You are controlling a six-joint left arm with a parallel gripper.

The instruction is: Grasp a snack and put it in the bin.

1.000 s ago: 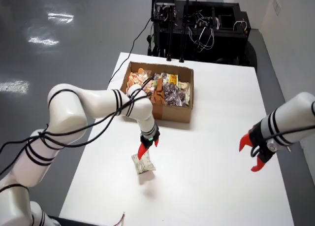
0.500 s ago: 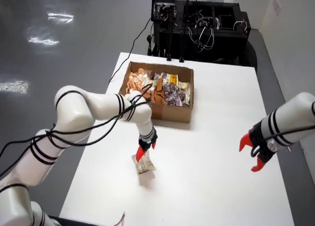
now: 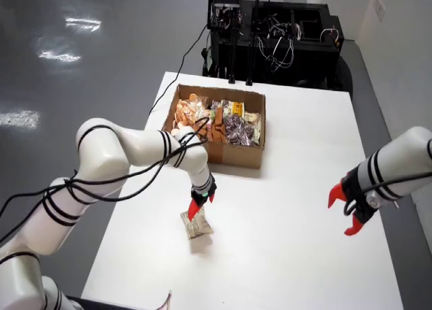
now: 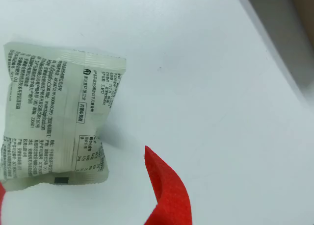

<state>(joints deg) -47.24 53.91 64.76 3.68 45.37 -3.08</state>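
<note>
Two white robot arms show in the view from above, over a white table (image 3: pixel 304 188). One arm comes in from the left of this view, with black cables wrapped around it. Its gripper (image 3: pixel 200 203) has red fingers and points down. It is right over a small pale snack packet (image 3: pixel 195 225) that lies flat on the table, near the front edge. From here I cannot tell if the fingers touch the packet. A brown cardboard box (image 3: pixel 229 150) sits just behind the gripper, toward the back of the table. It is full of snack bags (image 3: pixel 217 121), orange ones and dark ones. On the right of this view, the other arm's red gripper (image 3: pixel 345 210) hangs above the table, far from the packet.

In the view that rides on the gripper, the snack packet (image 4: pixel 56 114) fills the left side. It is pale, with small black print all over it, and it lies on the white table (image 4: pixel 221 112). One red finger (image 4: pixel 167 190) stands to the right of the packet, with a gap between them. A tiny bit of red shows at the bottom left edge. The fingers are apart, with one on each side of the packet's lower end, and they do not squeeze it.
</note>
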